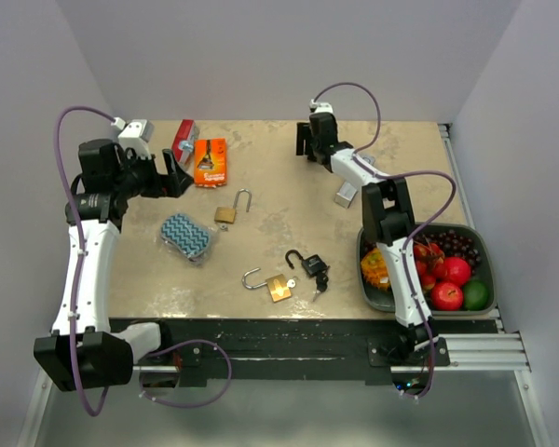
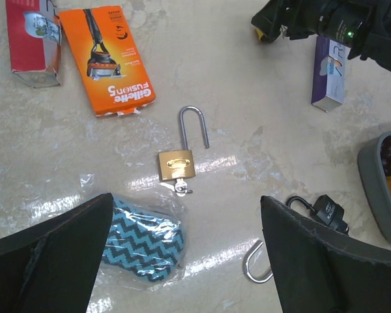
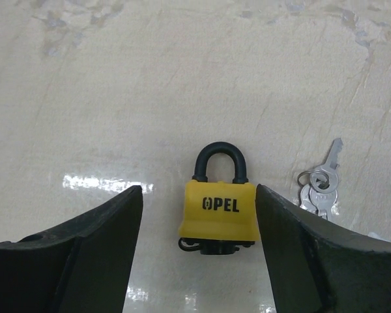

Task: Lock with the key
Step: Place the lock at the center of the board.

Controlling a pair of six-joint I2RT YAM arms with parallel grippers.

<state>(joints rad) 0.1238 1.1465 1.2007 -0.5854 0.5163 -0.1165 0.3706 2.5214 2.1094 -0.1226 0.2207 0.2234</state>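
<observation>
Right jaws apart, yellow padlock [image 3: 218, 212] flat on table [image 3: 182, 78] between them, hugging one side; keys [image 3: 319, 186] just outside. Left jaws wide, empty. Might skew padlock or snag keys on closing.

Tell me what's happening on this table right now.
The right fingers stand open on either side of a yellow padlock, its shackle closed, keys lying beside it. The left fingers hang open above a brass padlock with its shackle open and a key at its base. Neither arm holds anything.
</observation>
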